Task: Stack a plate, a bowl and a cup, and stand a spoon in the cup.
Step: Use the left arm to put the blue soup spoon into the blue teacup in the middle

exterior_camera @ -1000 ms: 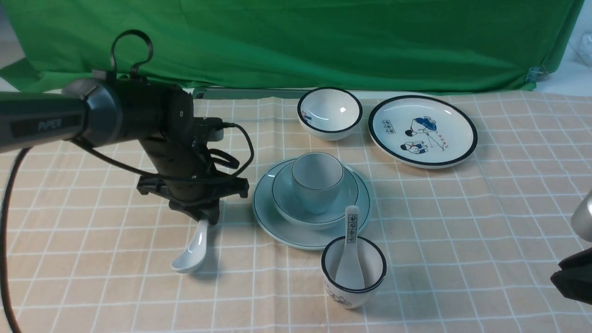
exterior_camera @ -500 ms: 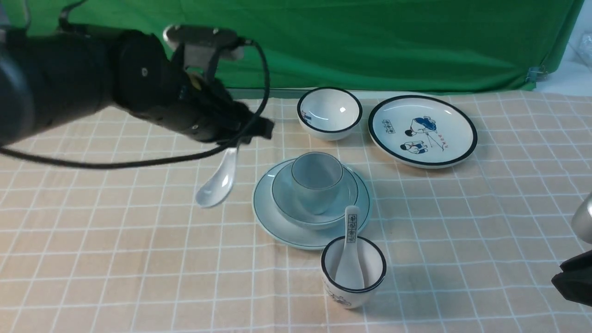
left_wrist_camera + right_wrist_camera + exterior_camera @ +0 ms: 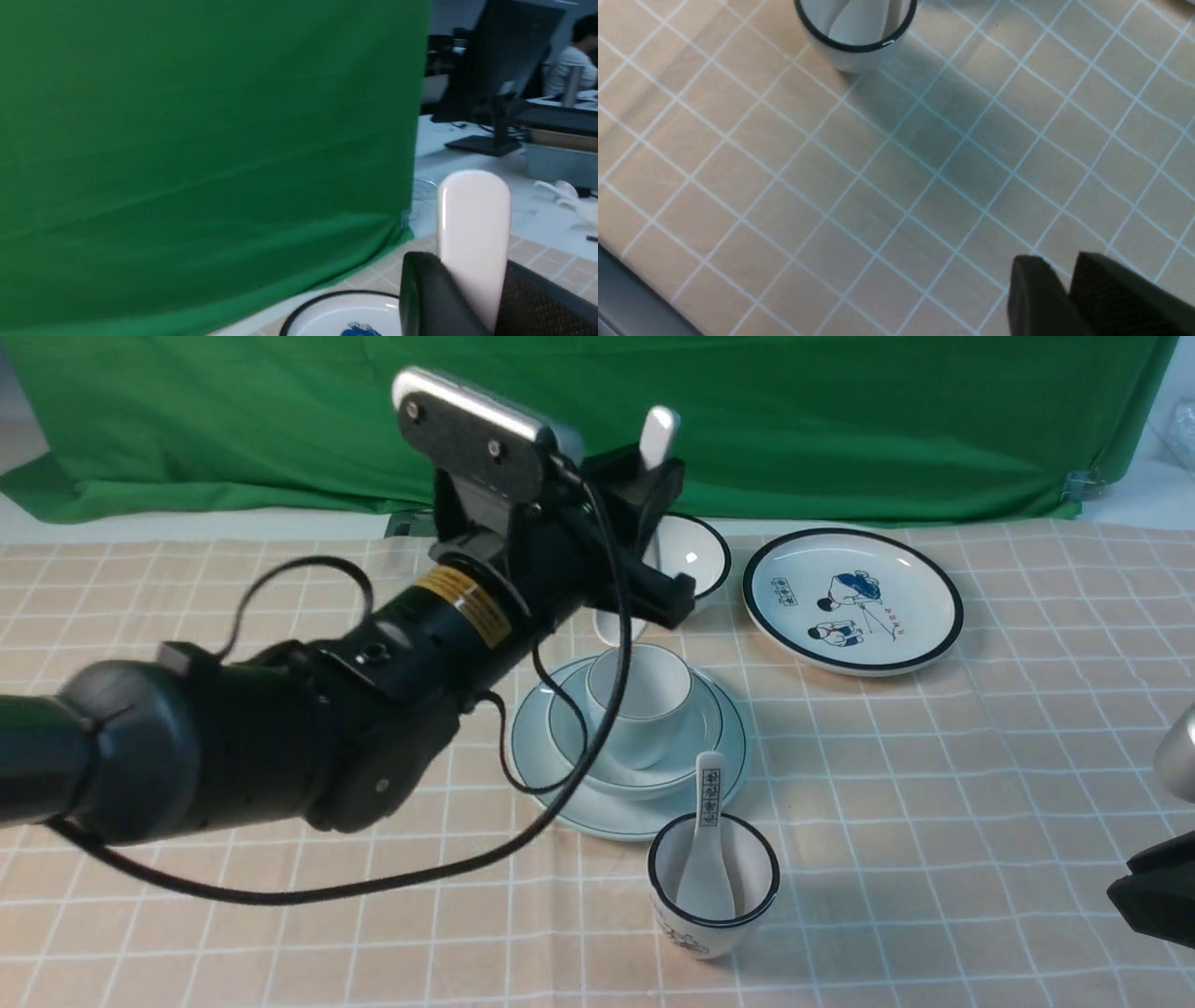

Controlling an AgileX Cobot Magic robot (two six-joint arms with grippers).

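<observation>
The pale plate (image 3: 579,807) sits mid-table with the wide pale bowl (image 3: 705,733) on it and the plain cup (image 3: 653,700) in the bowl. My left gripper (image 3: 655,537) is shut on the plain white spoon (image 3: 659,434) and holds it nearly upright. The spoon's scoop end (image 3: 616,627) hangs just above the far left of the cup's rim. In the left wrist view the handle (image 3: 474,224) sticks up between the gripper's (image 3: 474,280) fingers. My right gripper (image 3: 1153,896) is low at the right edge, part open and empty in its wrist view (image 3: 1064,273).
A black-rimmed cup (image 3: 714,887) holding a marked spoon (image 3: 708,821) stands just in front of the stack and also shows in the right wrist view (image 3: 856,28). A black-rimmed bowl (image 3: 698,560) and a cartoon plate (image 3: 852,599) lie behind. A green cloth hangs at the back.
My left gripper lifted the spoon off the cloth at the left, swung it right and turned it upright over the cup. The right arm has stayed still.
</observation>
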